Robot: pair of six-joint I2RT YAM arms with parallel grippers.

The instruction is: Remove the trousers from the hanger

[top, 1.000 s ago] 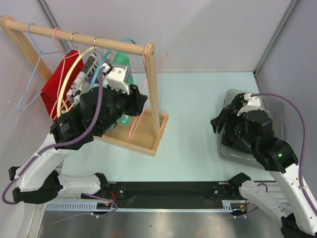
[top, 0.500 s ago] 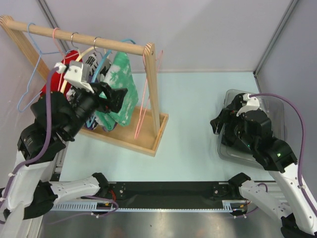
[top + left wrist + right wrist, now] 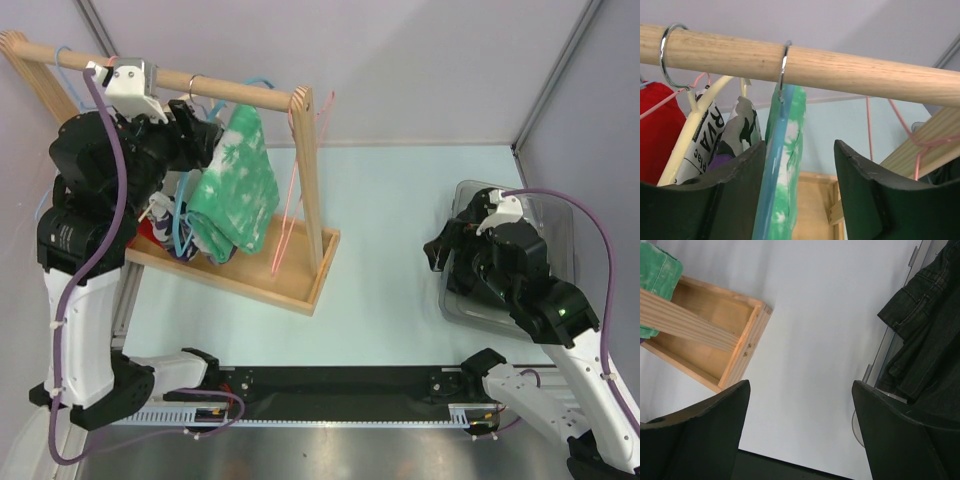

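Observation:
Green-and-white patterned trousers hang on a blue hanger from the wooden rail of a rack. My left gripper is raised to just under the rail and is open. In the left wrist view the left gripper has the blue hanger and an edge of the green trousers between its fingers, close against the left finger. My right gripper hangs open over the bare table, empty, beside a clear bin.
Dark trousers lie in the clear bin. On the rail also hang a red garment, a cream hanger, a black-and-white printed garment and a pink hanger. The rack's wooden base tray sits left of centre.
My left arm has swung up and left from in front of the clothes to the rail, uncovering the green trousers. The right arm has not moved.

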